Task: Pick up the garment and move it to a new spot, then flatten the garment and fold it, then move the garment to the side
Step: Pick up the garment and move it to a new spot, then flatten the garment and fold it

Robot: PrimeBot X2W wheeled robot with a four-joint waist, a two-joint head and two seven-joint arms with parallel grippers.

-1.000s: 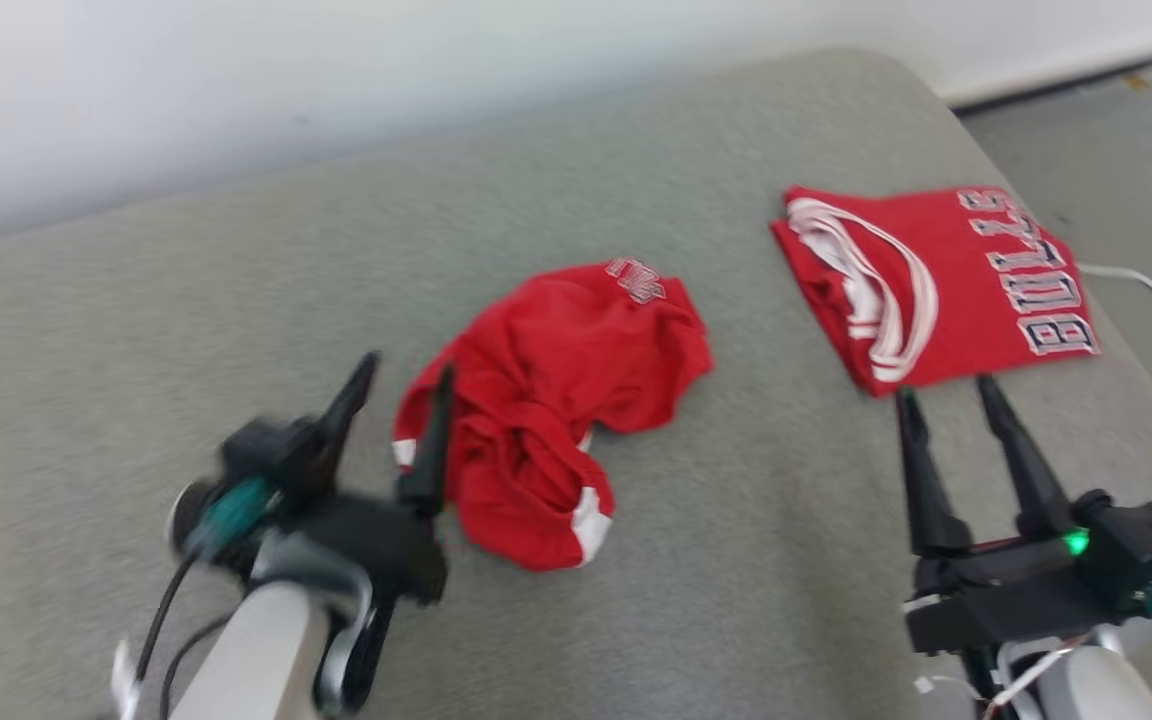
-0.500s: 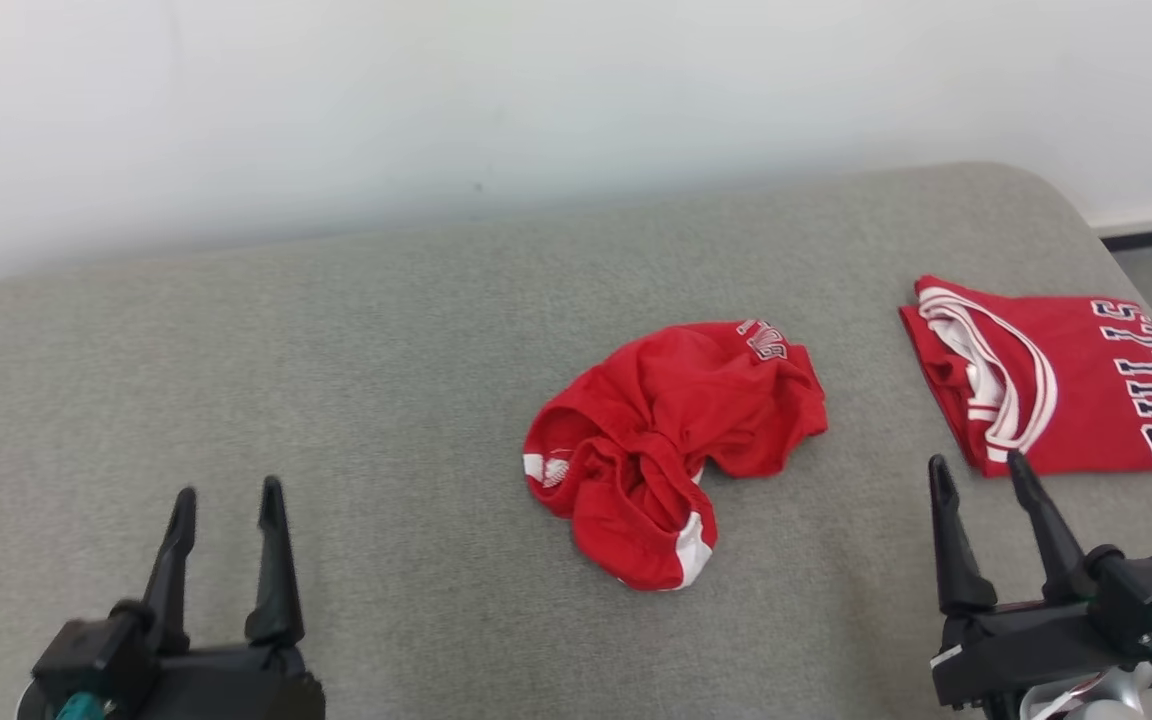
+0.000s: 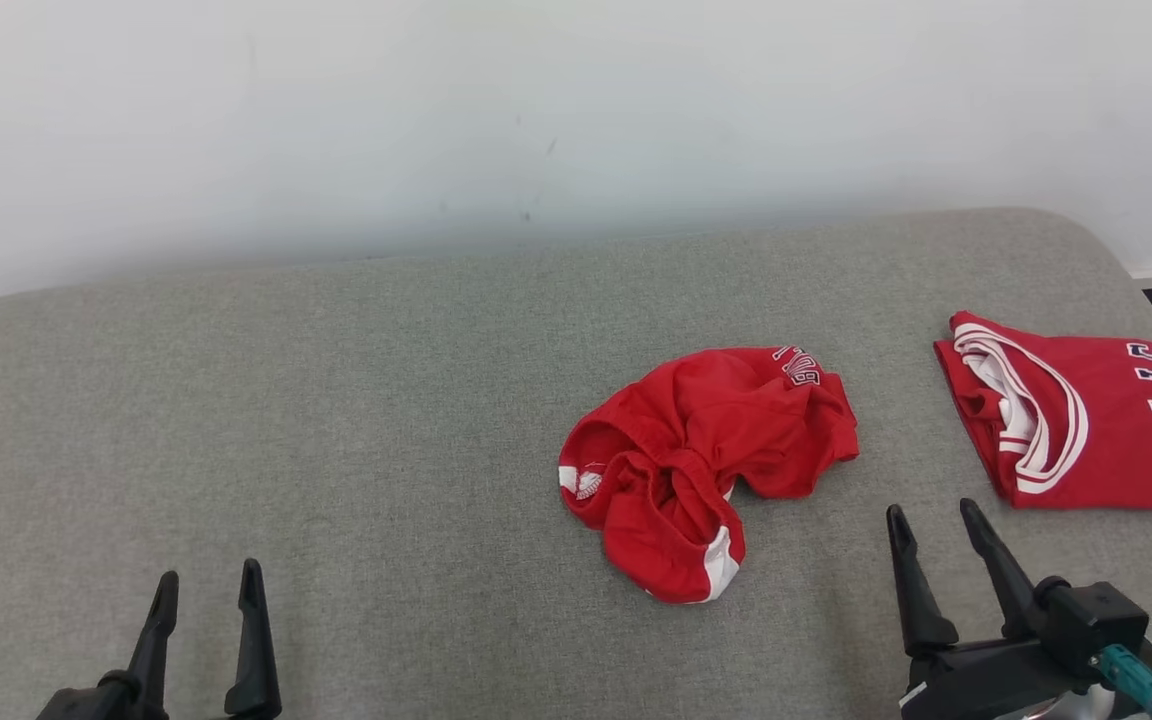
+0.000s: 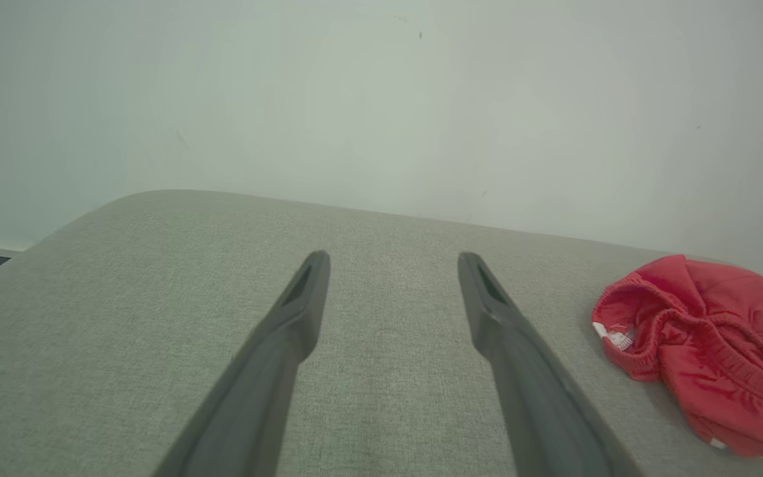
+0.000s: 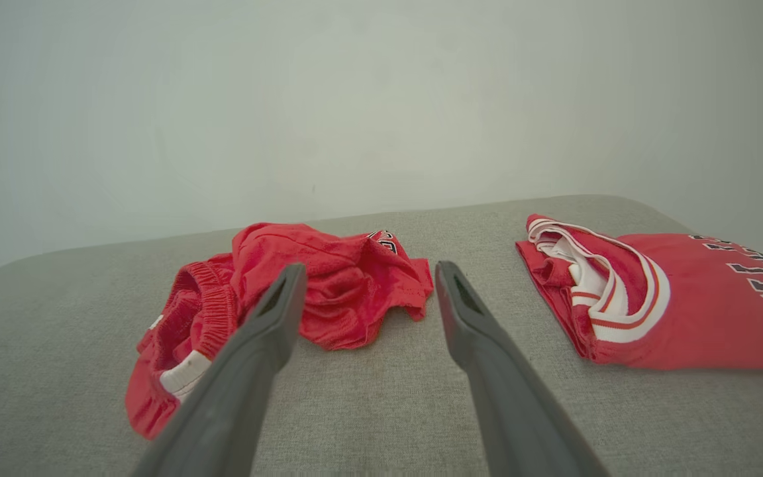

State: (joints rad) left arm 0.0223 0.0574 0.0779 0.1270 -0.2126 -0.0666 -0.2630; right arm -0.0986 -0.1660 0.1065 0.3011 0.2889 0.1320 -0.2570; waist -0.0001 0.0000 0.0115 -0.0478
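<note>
- Left claw [image 3: 210, 572] and right claw [image 3: 933, 508]: long, dark, tapered fingers, both spread apart and holding nothing, over the grey woven tabletop [image 3: 336, 400].
- Crumpled red shorts [image 3: 706, 465], white-trimmed with a gathered waistband, lie at the right claw's 10 o'clock; their long axis runs from 7 to 1 o'clock.
- Folded red jersey [image 3: 1086, 430] lies flat at the right claw's 1 o'clock.
</note>
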